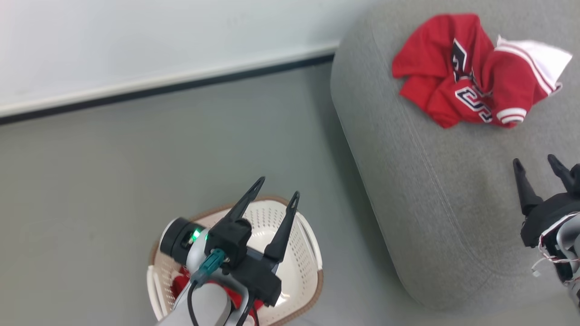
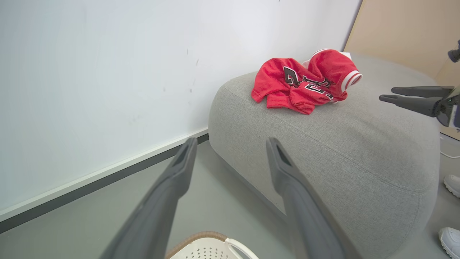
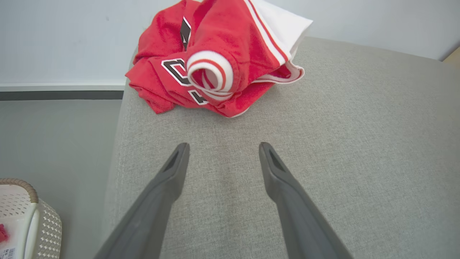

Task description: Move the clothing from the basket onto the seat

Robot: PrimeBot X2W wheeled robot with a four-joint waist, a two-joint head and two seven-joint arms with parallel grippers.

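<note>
Right claw [image 3: 223, 145]: open, fingers spread, nothing between them, positioned over the seat [image 1: 430, 190] and pointing at the clothing [image 1: 466, 77] without touching it. The clothing is a crumpled red heap on the seat, near its wall-side edge. Further red fabric [image 1: 181, 283] lies inside the basket [image 1: 304, 265], which stands on the floor [image 1: 136, 181] beside the seat. Left claw [image 1: 278, 186]: open, empty, above the basket.

My head camera looks down on the basket [image 1: 304, 246] and the seat [image 1: 430, 181]; both wrist cameras face the red clothing [image 3: 215, 46], the right one nearer.
</note>
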